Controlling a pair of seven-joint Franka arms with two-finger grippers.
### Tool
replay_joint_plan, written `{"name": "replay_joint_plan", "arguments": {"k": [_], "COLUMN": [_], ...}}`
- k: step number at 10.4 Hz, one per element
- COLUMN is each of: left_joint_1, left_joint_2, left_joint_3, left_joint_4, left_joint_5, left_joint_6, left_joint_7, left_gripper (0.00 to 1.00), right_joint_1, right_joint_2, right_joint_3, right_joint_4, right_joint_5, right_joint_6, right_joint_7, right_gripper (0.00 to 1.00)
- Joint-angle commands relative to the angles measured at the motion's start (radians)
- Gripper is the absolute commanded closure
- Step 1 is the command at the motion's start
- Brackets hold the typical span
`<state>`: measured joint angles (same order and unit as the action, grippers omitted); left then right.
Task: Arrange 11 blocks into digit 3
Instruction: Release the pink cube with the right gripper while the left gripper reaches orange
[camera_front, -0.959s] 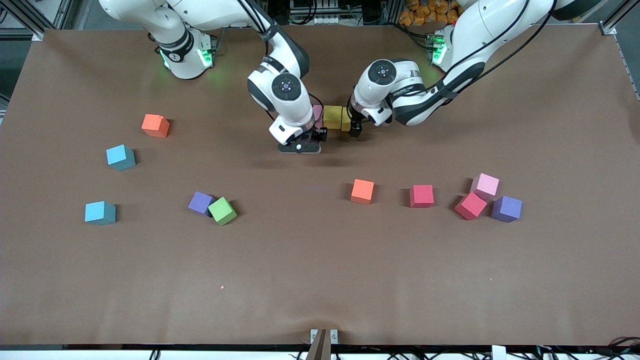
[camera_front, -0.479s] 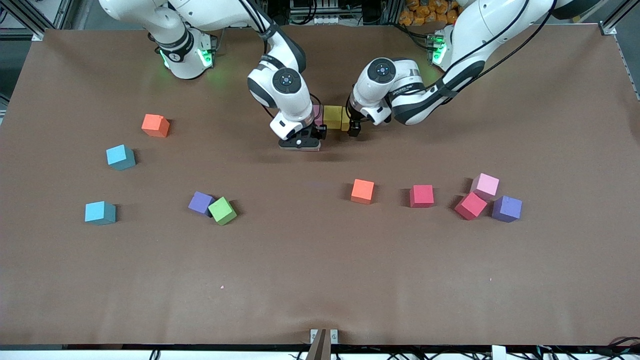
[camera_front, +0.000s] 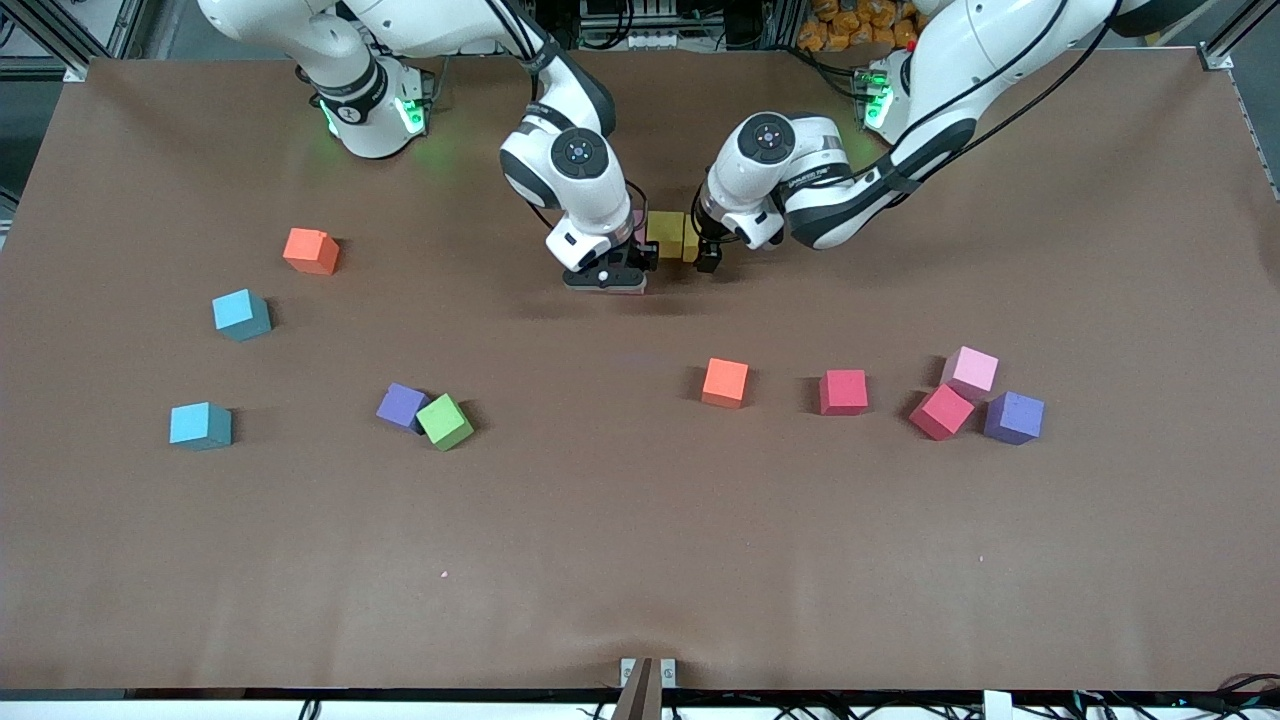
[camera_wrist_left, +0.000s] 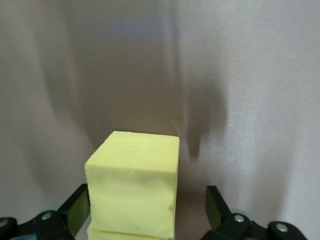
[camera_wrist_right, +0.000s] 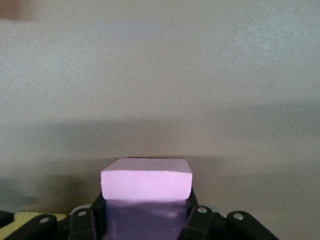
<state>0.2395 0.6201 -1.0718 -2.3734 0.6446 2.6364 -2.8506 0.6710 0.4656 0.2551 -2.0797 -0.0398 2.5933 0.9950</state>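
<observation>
Two yellow blocks sit side by side on the table between the arms. My left gripper is down at them, open, and one yellow block stands between its fingers with a gap on one side. My right gripper is shut on a pink block. That pink block is right beside the yellow pair, toward the right arm's end. The wrists hide how the blocks touch. No finished digit 3 shows.
Loose blocks lie nearer the front camera: orange, two cyan, and purple touching green. There are also orange, red, and a cluster of pink, red and purple.
My right gripper has carried the pink block a little farther from the front camera, closer to the yellow blocks. The left gripper has stayed open at the yellow blocks.
</observation>
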Motion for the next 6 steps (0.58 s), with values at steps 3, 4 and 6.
{"name": "replay_joint_plan", "arguments": {"k": [3, 4, 6], "left_joint_1": [0.034, 0.052, 0.119], "left_joint_2": [-0.034, -0.034, -0.03], "left_joint_3": [-0.074, -0.088, -0.14], "left_joint_4": [-0.016, -0.016, -0.013], "left_joint_5": [0.081, 0.082, 0.079], "left_joint_6": [-0.039, -0.045, -0.088], "left_joint_7": [-0.354, -0.351, -0.308], "left_gripper": [0.0, 0.0, 0.0], "right_joint_1": [-0.007, -0.007, -0.005], "right_joint_2": [-0.036, -0.033, -0.033], "right_joint_3": [0.013, 0.013, 0.013], "right_joint_4": [-0.039, -0.039, -0.039], "right_joint_5": [-0.02, -0.02, -0.02], "right_joint_6": [0.001, 0.001, 0.001], "right_joint_7": [0.034, 0.036, 0.036], "right_gripper": [0.72, 0.72, 0.72]}}
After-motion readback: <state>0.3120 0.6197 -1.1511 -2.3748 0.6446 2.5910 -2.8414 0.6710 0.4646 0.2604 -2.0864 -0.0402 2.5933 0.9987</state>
